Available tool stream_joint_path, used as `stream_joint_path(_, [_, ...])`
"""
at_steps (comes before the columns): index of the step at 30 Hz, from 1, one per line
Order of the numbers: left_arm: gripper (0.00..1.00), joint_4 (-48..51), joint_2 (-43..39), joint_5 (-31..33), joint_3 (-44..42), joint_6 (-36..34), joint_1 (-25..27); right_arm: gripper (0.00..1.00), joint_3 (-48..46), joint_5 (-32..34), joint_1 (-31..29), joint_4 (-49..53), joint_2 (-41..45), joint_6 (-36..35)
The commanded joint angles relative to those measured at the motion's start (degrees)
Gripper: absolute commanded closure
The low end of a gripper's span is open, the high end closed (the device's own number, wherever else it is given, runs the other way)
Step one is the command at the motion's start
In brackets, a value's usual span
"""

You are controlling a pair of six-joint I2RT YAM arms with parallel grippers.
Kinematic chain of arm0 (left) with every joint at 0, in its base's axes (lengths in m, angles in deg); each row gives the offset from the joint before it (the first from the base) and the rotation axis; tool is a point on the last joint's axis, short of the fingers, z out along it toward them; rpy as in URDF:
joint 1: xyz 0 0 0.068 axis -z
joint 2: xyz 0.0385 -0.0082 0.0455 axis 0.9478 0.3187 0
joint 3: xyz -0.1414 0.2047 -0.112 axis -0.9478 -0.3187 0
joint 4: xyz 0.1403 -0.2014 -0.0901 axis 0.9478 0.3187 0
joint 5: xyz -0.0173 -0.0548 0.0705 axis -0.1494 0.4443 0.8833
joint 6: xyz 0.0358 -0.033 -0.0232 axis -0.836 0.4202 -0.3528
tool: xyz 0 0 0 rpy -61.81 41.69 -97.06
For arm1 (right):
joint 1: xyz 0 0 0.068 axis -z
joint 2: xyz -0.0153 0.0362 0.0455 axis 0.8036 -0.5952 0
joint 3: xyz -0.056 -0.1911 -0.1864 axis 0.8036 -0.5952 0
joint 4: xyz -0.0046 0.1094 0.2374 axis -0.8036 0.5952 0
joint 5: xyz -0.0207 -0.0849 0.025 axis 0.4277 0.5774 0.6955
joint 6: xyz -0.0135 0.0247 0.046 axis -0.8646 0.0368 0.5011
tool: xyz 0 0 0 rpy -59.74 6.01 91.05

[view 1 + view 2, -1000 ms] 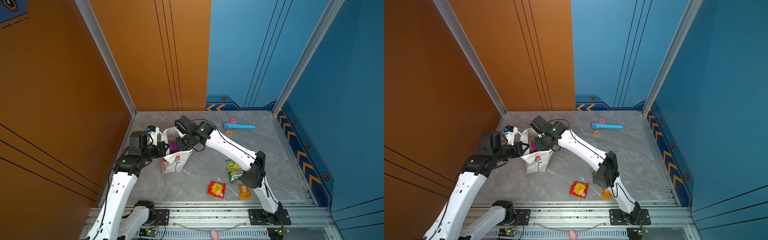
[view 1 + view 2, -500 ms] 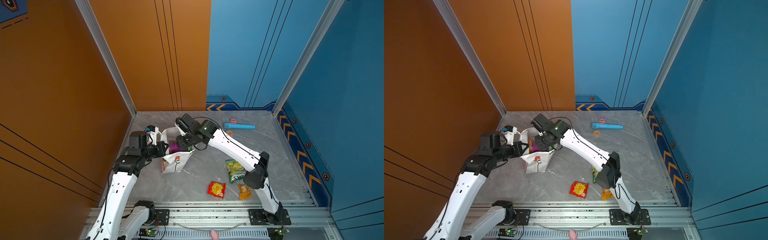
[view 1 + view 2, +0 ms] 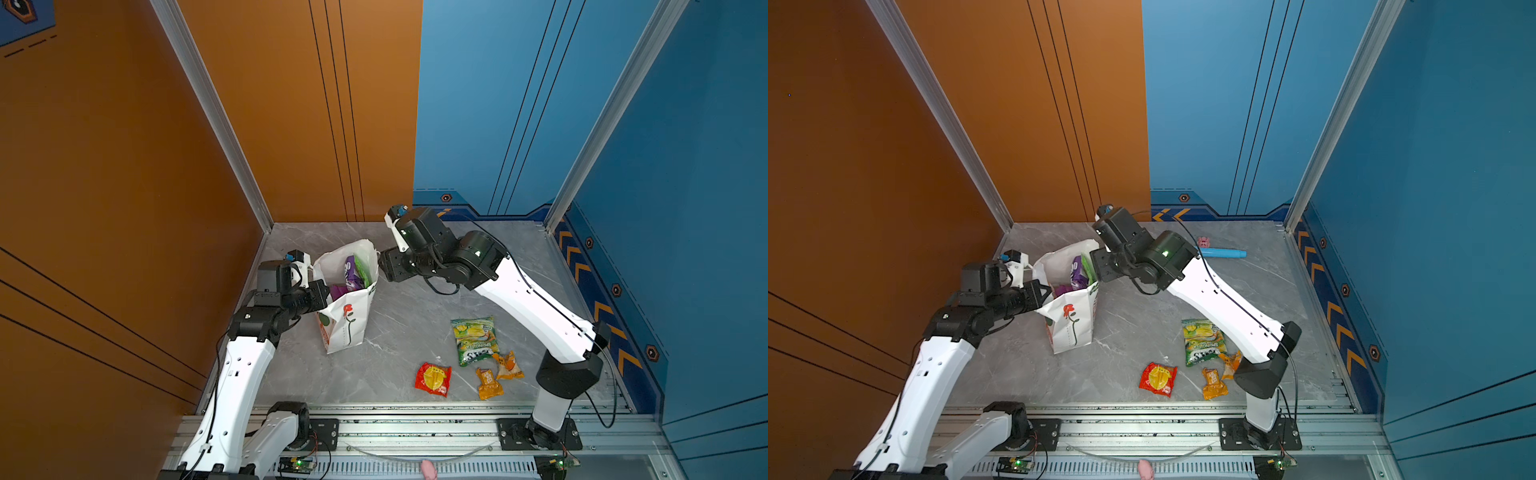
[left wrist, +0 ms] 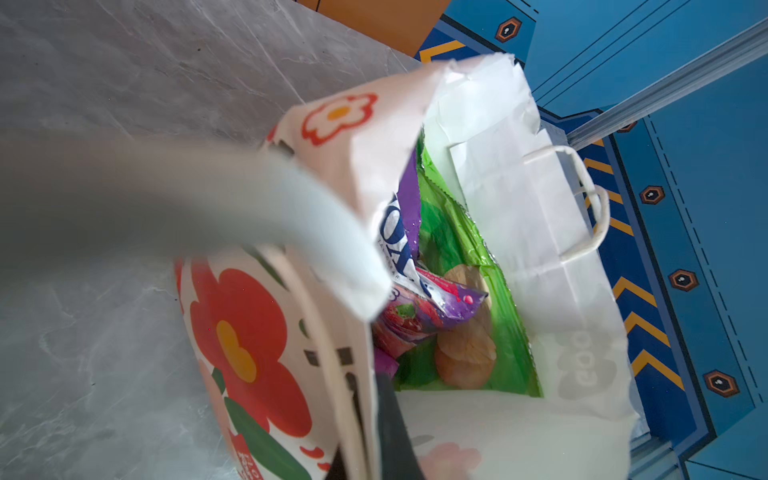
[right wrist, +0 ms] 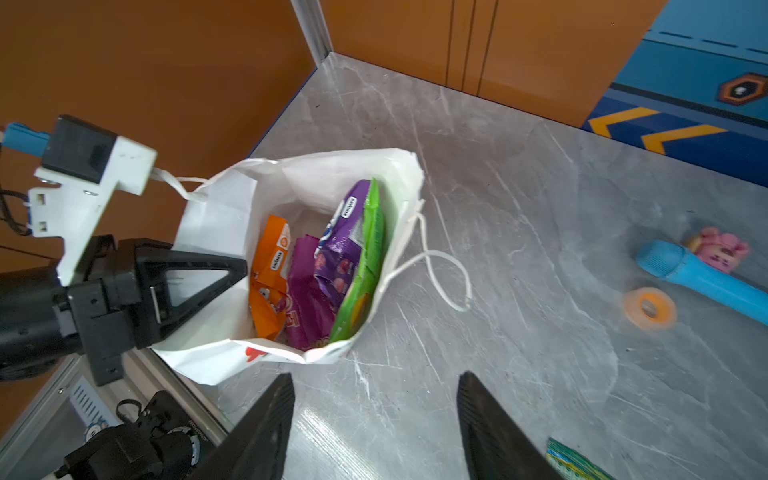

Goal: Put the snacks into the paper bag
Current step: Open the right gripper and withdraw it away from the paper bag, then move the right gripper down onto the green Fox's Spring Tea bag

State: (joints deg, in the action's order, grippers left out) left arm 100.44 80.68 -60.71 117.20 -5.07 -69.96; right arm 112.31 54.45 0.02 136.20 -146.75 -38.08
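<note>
**Entry: bagging snacks, right arm between loads**

1. Paper bag (image 3: 348,320): upright on the counter (image 3: 407,316), near the orange wall, mouth open.
2. Left gripper (image 3: 325,292): clamped on the paper bag's rim on the wall side, spreading the mouth.
3. Right gripper (image 5: 376,378): jaws apart and empty, just beside the bag's mouth on the open side.
4. Snacks in the bag, all on edge: orange packet (image 5: 270,274), magenta packet (image 5: 307,299), purple packet (image 5: 345,245), green chips bag (image 5: 368,266).
5. Snacks on the counter, well apart from the bag and near the front rail: green packet (image 3: 473,340), red packet (image 3: 433,379), two orange-yellow wrappers (image 3: 489,383) (image 3: 510,365).
6. Not for bagging: blue cylinder (image 5: 702,278), pink toy (image 5: 721,247), orange tape ring (image 5: 649,308).

**Handling note, as I judge it:**
- The step in hand is fetching the next snack, with four left to bag.
- I would leave the left clamp alone, since the mouth looks likely to sag without it.
- I would lift the right gripper clear of the loose cord handle (image 5: 440,270) before swinging it away.
- I would take the green packet first and pinch it by a crimped end, because glossy film may slip from a flat grip.
- The two wrappers touch, so each needs a narrow pinch from its free side.
</note>
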Motion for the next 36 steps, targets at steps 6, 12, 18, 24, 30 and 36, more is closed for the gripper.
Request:
stream_joint_path(6, [1.00, -1.06, 5.15, -1.03, 6.65, 5.31, -0.64, 0.31, -19.70, 1.54, 9.55, -6.50, 11.79, 7.22])
stream_joint_path(12, [1.00, -1.06, 8.83, 1.54, 10.82, 15.09, 5.70, 0.30, -37.87, -3.47, 19.95, -12.21, 21.39, 15.62])
stream_joint_path(18, [1.00, -2.75, 10.46, 5.43, 14.96, 23.66, 14.64, 0.30, -46.81, -4.74, 24.69, -12.00, 25.78, 16.83])
stream_joint_path(24, [1.00, -6.77, 12.58, 6.09, 17.71, 27.63, 21.08, 0.31, -52.88, -5.72, 25.15, -10.93, 27.02, 17.14])
stream_joint_path(30, [1.00, -6.69, 13.82, 5.38, 17.70, 25.66, 21.74, 0.31, -58.58, -6.02, 23.22, -10.37, 28.26, 20.38])
stream_joint_path(36, [1.00, -6.34, 15.41, 1.88, 13.98, 20.40, 19.30, 0.31, -65.50, -2.47, 19.10, -9.84, 32.62, 30.34])
